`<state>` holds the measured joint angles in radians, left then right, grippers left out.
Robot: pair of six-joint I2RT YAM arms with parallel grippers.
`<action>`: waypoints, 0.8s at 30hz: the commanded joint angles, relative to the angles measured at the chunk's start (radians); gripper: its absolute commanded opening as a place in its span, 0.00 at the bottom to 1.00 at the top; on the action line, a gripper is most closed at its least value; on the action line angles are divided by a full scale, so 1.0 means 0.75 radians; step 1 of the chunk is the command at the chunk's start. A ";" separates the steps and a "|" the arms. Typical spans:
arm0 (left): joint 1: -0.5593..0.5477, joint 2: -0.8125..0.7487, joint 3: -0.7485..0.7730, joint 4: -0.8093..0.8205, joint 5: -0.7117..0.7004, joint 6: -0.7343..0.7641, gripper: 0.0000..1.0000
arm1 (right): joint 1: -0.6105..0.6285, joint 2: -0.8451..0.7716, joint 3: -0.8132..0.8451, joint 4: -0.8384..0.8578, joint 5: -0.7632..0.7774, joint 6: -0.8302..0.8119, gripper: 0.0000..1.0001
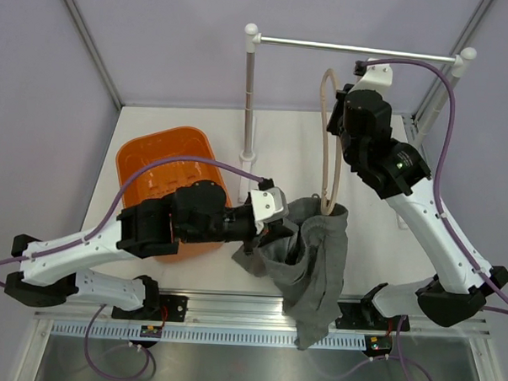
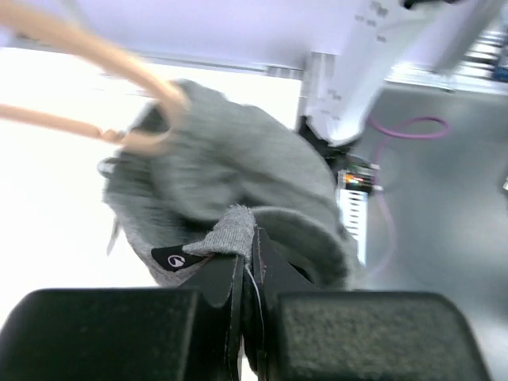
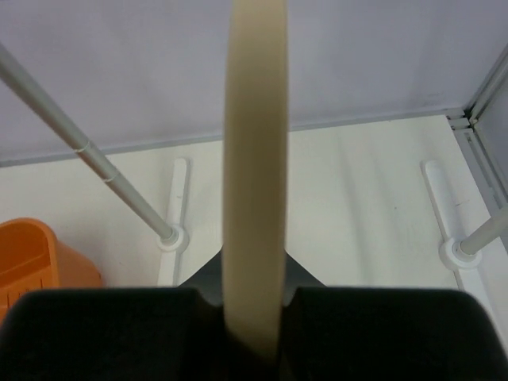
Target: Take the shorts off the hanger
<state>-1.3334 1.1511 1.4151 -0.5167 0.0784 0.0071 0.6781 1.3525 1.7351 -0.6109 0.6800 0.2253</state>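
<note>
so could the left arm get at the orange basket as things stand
Probably yes: the orange basket lies close by that arm with nothing between. But the left gripper is shut on the shorts, so its jaws are not free.

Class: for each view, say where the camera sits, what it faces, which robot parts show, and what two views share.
Top: above and behind the arms, looking down at the table; both arms show.
Left wrist: on left arm, facing the shorts; left claw shut on them.
Right wrist: on right arm, facing the back wall; right claw shut on the hanger.
Shared: hanger in all three; basket in top and right wrist.
</note>
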 commanded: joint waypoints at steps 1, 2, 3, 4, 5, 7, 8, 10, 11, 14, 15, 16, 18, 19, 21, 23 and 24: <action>0.003 -0.050 0.105 0.034 -0.284 0.081 0.00 | -0.049 -0.003 0.135 0.025 -0.017 -0.016 0.00; 0.003 -0.048 0.130 0.034 -0.380 0.113 0.00 | -0.057 -0.012 0.137 0.023 -0.005 -0.020 0.00; 0.005 -0.038 0.185 0.043 -0.567 0.134 0.00 | -0.063 -0.020 0.137 0.019 -0.005 -0.022 0.00; 0.011 -0.032 0.220 0.053 -0.625 0.158 0.00 | -0.070 -0.024 0.137 0.005 -0.009 -0.024 0.00; 0.023 -0.021 0.258 0.063 -0.671 0.211 0.00 | -0.074 -0.032 0.137 -0.001 -0.013 -0.024 0.00; 0.092 0.013 0.397 0.110 -0.802 0.258 0.00 | -0.084 -0.036 0.137 -0.028 -0.013 -0.034 0.00; 0.127 0.024 0.450 0.128 -0.816 0.293 0.00 | -0.082 -0.042 0.139 -0.040 -0.015 -0.034 0.00; 0.219 0.036 0.587 0.212 -0.867 0.336 0.00 | -0.084 -0.055 0.131 -0.067 -0.019 -0.026 0.00; 0.244 0.048 0.633 0.235 -0.865 0.385 0.00 | -0.082 -0.077 0.120 -0.069 -0.029 -0.018 0.00; 0.273 0.065 0.765 0.410 -0.967 0.587 0.00 | -0.082 -0.120 0.069 -0.065 -0.043 -0.010 0.00; 0.275 0.063 0.780 0.476 -1.039 0.642 0.00 | -0.082 -0.124 0.061 -0.065 -0.044 -0.012 0.00; 0.277 0.059 0.792 0.592 -1.064 0.696 0.00 | -0.080 -0.124 0.049 -0.069 -0.044 -0.016 0.00; 0.279 0.032 0.795 0.705 -1.109 0.823 0.00 | -0.084 -0.110 0.049 -0.081 -0.039 -0.028 0.00; 0.279 0.018 0.782 0.833 -1.117 0.864 0.00 | -0.084 -0.104 0.049 -0.093 -0.041 -0.032 0.00; 0.281 -0.027 0.742 0.924 -1.123 0.952 0.00 | -0.084 -0.102 0.049 -0.098 -0.048 -0.034 0.00; 0.287 -0.036 0.737 0.949 -1.137 0.997 0.00 | -0.084 -0.108 0.047 -0.096 -0.064 -0.034 0.00; 0.291 -0.038 0.715 0.955 -1.172 1.005 0.00 | -0.084 -0.110 0.045 -0.096 -0.070 -0.034 0.00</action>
<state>-1.1236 1.1439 1.9667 -0.0017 -0.7292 0.6270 0.6231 1.2804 1.7706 -0.6956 0.6430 0.2123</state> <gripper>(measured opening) 0.031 0.110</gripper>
